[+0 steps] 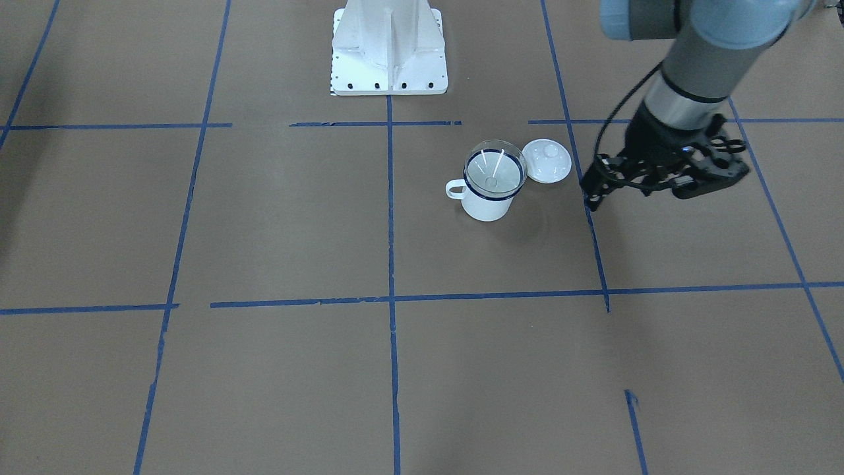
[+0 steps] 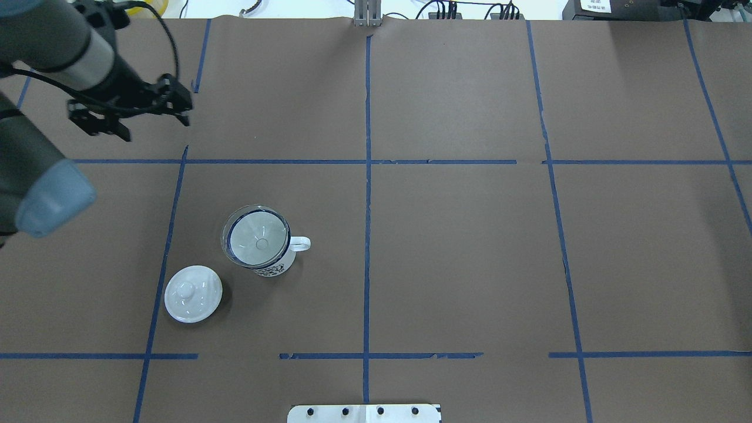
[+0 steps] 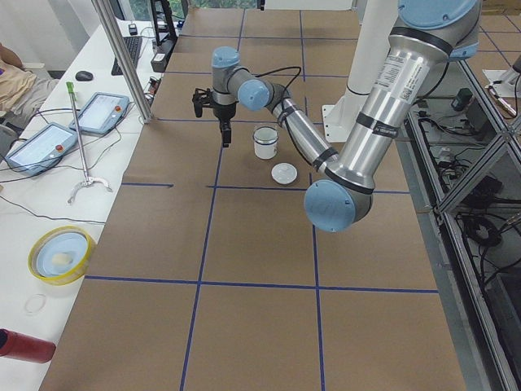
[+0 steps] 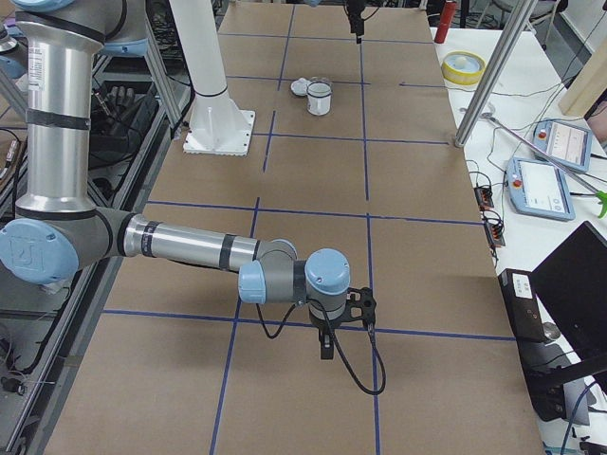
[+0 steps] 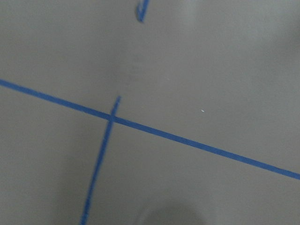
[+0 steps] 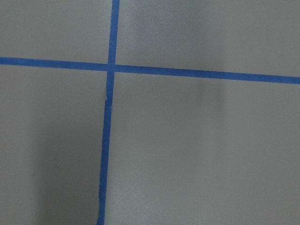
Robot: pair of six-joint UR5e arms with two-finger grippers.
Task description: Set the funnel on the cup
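Observation:
The clear funnel [image 1: 494, 170] sits upright in the mouth of the white mug with a dark blue rim, the cup [image 1: 486, 206], spout down inside it. In the overhead view the funnel [image 2: 258, 236] covers the cup [image 2: 276, 268], whose handle points to that view's right. My left gripper [image 1: 589, 196] hangs apart from them, above the paper beside a blue tape line, fingertips apart and empty; overhead it [image 2: 187, 111] is far up-left of the cup. My right gripper [image 4: 325, 349] shows only in the exterior right view, far from the cup; I cannot tell its state.
A round white domed lid with a knob [image 2: 193, 293] lies on the brown paper next to the cup, on the robot's side. The white robot base [image 1: 389, 46] stands at the table's edge. Blue tape lines grid the table. Both wrist views show only paper and tape.

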